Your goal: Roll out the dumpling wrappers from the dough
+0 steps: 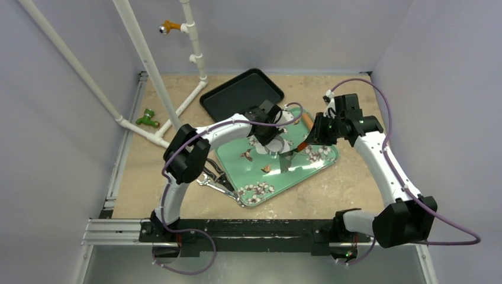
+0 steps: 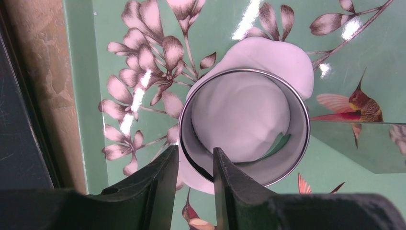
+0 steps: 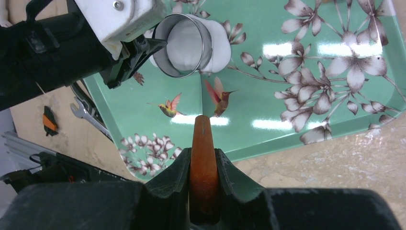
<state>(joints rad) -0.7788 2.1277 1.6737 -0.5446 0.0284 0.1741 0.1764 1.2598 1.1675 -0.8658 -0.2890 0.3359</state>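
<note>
While left fingers (image 2: 143, 191) pinch ring cutter (image 2: 268, 170) over wrapper (image 2: 239, 112) | right fingers (image 3: 172, 187) clamp scraper handle | green tray (image 3: 268, 62), beige table (image 3: 344, 163)

The top view is softly, evenly lit and a bit grainy. In the left wrist view, white glare shines on the green tray (image 2: 79, 96) at 12 and 2 o'clock. The left gripper (image 2: 195, 152) at 6 o'clock looks dark and blurry.

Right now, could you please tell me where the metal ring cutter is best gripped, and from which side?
I would grip the metal ring cutter by its thin wall from above, one finger inside and one outside, as the left gripper does. It stands upright and open-topped on the white dough, so the rim is free.
</note>
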